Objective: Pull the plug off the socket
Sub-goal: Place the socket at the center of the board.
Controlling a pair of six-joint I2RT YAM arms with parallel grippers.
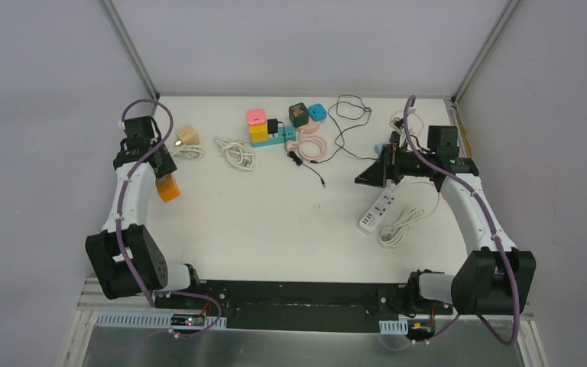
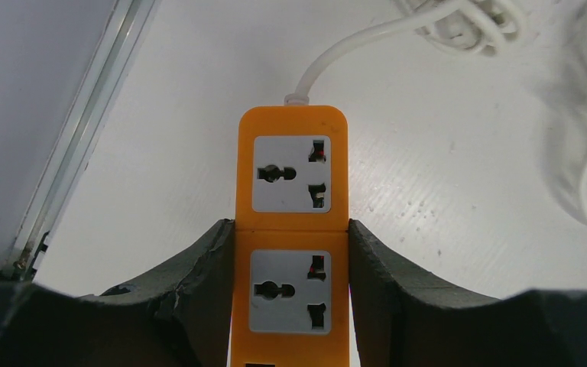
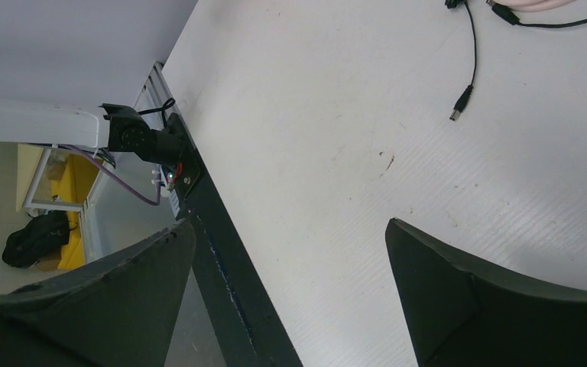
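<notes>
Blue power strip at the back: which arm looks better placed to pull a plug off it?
Right, probably. The right tool is open and empty, free to reach the blue power strip. The left tool is clamped on the orange power strip, whose visible sockets are empty.

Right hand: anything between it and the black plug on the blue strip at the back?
Yes, low clutter only: a coiled pink cable and a loose black lead lie on the table between the open right hand and the black plug on the blue strip. Nothing upright stands in that path.
</notes>
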